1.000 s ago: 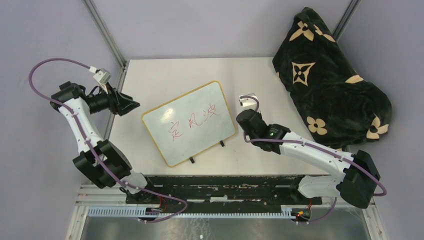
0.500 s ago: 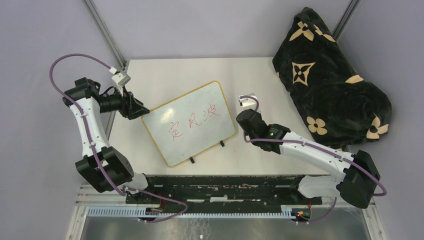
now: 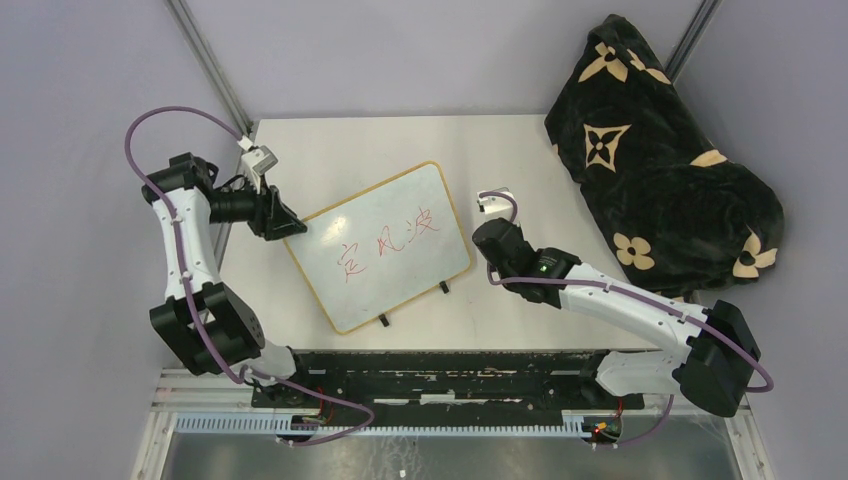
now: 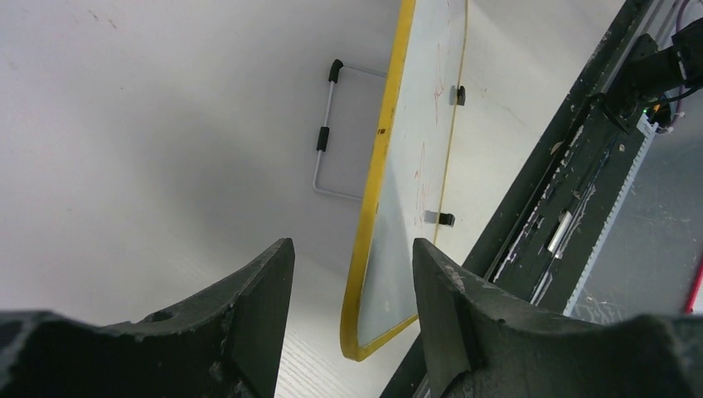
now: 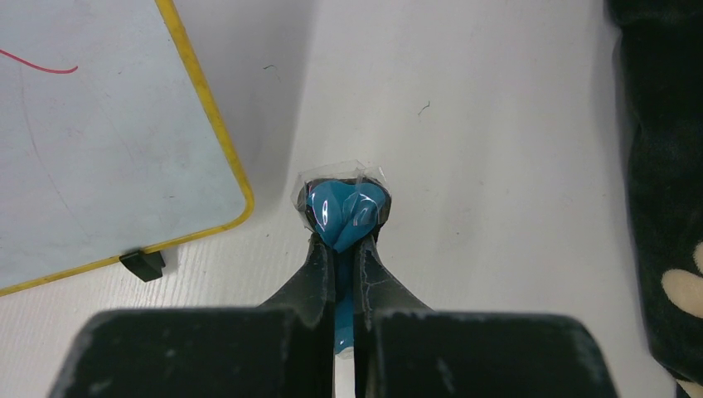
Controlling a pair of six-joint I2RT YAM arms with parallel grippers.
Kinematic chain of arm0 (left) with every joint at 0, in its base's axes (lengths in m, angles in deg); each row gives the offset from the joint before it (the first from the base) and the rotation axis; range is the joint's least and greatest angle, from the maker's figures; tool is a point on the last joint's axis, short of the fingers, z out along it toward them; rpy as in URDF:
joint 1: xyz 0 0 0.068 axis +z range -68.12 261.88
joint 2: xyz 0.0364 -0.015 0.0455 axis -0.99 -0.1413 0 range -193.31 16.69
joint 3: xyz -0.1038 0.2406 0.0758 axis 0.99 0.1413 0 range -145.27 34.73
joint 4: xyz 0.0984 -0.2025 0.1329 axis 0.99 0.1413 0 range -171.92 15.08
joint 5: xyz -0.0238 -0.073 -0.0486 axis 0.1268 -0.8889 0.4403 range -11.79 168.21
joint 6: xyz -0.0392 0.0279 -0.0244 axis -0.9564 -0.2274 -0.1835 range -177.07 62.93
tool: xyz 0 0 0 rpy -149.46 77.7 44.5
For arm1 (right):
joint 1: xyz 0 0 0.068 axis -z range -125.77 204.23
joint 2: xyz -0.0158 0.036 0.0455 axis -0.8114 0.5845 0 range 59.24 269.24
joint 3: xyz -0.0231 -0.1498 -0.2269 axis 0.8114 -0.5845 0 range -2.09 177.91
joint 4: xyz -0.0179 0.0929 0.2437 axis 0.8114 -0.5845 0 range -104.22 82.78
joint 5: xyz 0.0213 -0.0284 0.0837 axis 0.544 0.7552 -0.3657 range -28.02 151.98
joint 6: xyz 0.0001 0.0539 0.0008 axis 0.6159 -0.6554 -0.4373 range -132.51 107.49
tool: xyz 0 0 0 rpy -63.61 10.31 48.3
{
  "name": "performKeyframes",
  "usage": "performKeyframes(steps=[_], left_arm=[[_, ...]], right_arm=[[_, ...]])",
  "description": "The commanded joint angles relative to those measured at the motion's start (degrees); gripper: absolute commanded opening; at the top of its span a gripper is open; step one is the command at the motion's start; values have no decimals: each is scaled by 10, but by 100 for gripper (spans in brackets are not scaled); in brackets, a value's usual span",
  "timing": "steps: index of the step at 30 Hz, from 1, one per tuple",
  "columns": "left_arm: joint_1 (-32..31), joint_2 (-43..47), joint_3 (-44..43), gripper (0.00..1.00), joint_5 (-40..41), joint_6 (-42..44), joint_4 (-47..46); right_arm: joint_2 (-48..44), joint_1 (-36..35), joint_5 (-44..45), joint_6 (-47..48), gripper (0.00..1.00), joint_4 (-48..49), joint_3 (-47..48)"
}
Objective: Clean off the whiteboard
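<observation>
A: Log the scene, big items first.

B: Matte white tabletop [image 3: 330,150]. A black plush blanket with beige flower motifs [image 3: 660,170] is heaped at the far right. The flat white whiteboard with a thin yellow frame [image 3: 378,250] sits mid-table, skewed, with its black feet toward the arm bases.

A: Progress?

B: Judged as not begun. The red handwriting [image 3: 388,240] runs across the board's middle unsmudged, so all the wiping is left to do.

A: Grippers?

B: The left gripper [image 4: 352,245] has its jaws apart and holds nothing. It sits at the board's left corner, and the wrist view shows the yellow frame edge between its fingers. I cannot tell whether it touches. The right gripper [image 5: 341,240] is clamped on a small teal wad in clear wrap [image 5: 344,211], presumably the eraser.

A: Wad relative to the board?

B: Over bare table just beside the board's right near corner, apart from the frame. The writing is well to its left.
</observation>
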Motion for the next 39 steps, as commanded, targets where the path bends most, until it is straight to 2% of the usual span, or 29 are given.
performKeyframes(steps=[1,9,17,28,35,39], left_arm=[[-9,-10,17,61,4,3,2],[-32,-16,46,52,1,11,1],[-47,-29,46,31,-3,12,1],[-49,-27,41,19,8,14,1],[-49,-24,43,4,18,17,2],[-50,-29,45,3,18,22,2]], right_arm=[[2,-2,1,-4,1,12,25],[14,-2,-3,-2,0,11,31],[26,-2,-9,-3,0,8,37],[46,-2,-6,6,1,16,53],[84,0,18,66,1,108,79],[117,1,-34,128,1,212,81]])
